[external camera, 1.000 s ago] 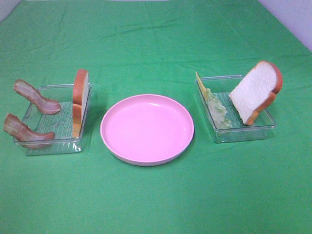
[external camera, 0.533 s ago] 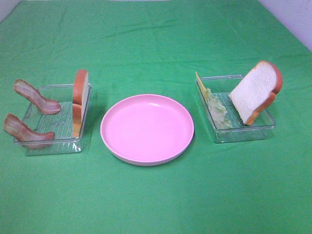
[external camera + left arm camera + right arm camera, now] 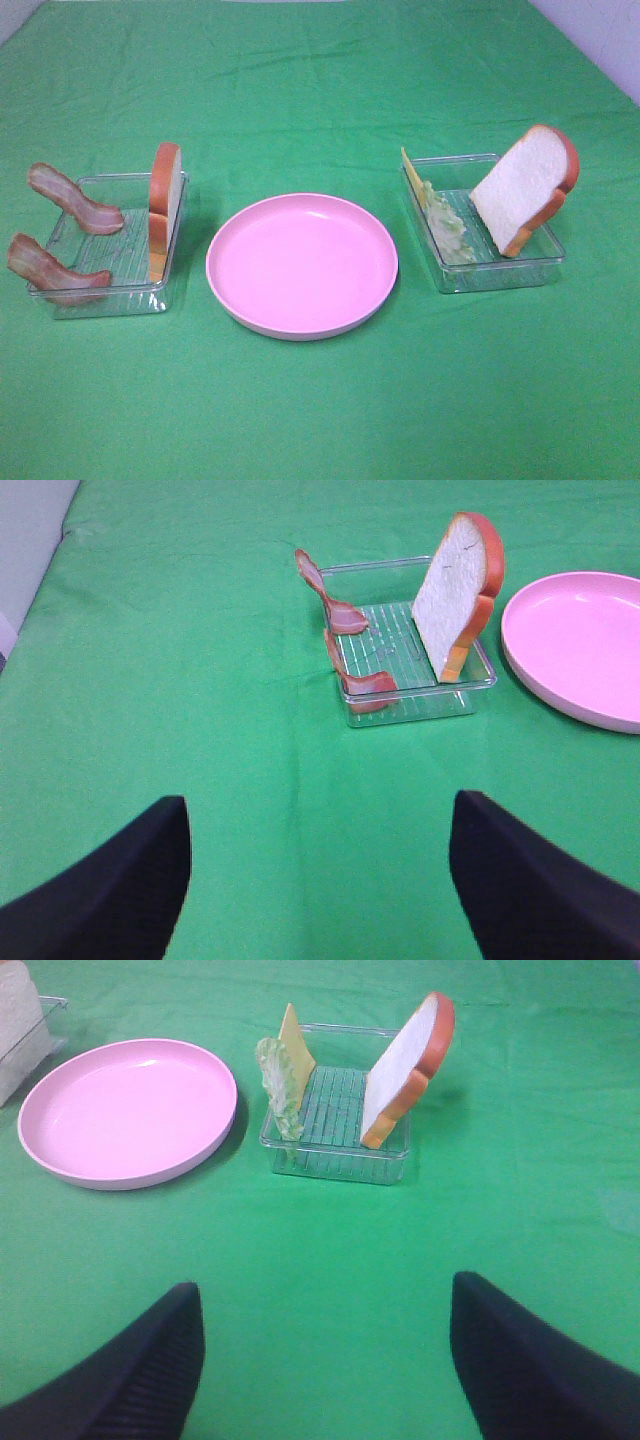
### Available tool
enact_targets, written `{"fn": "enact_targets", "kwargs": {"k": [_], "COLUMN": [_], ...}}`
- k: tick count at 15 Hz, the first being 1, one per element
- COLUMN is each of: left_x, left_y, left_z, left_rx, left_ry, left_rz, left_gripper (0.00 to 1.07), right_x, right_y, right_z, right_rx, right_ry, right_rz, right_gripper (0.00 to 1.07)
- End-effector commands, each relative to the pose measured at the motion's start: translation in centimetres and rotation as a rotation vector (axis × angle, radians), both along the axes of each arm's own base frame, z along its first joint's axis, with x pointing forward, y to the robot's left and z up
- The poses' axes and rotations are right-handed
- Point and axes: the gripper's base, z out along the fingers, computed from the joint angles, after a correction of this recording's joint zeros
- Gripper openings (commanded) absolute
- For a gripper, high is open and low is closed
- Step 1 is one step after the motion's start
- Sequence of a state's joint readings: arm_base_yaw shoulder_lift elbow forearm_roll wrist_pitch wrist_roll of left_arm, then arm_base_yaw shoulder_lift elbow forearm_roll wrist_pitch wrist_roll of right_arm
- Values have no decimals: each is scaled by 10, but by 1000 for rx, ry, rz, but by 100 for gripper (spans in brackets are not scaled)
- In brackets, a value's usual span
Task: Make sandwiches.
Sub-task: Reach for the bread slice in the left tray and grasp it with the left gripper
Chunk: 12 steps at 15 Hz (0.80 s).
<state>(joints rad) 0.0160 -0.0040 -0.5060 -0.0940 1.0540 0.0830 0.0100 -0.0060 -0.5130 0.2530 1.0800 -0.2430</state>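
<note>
While left gripper (image 3: pixel 318 802) and right gripper (image 3: pixel 325 1283) show jaws released, empty: pink plate (image 3: pixel 300 265), surface (image 3: pixel 320 80) centre; sandwich parts (image 3: pixel 525 185) in clear trays (image 3: pixel 110 300) either side.

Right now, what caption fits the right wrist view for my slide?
Open fingers face a tray holding bread, lettuce and cheese, beside a pink plate.

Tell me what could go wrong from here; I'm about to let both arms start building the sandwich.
1. The right bread slice leans tilted on the right tray's wall; a nudge could tip it out onto the cloth.
2. The cheese and lettuce stand close together, so a grab might catch both.
3. The bacon strips hang over the left tray's edge; pulling one could drag the clear tray along.
</note>
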Motion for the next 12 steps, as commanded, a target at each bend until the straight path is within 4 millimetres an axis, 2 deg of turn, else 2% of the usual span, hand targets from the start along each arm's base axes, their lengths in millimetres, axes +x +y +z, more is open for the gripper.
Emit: {"fn": "enact_targets", "kwargs": {"k": [1,12], "left_x": [-2,-2], "left_y": [-1,-1], "left_z": [-2,-2], "left_rx": [-5,-5], "left_ry": [-22,-22], "left_rz": [0,0], "left_gripper": [69,69], "right_x": [-2,-2], "right_y": [0,0], "right_z": [0,0], "right_rx": [-10,-10], "right_ry": [-18,-18], "right_rz": [-1,-1], "right_gripper": [67,67]}}
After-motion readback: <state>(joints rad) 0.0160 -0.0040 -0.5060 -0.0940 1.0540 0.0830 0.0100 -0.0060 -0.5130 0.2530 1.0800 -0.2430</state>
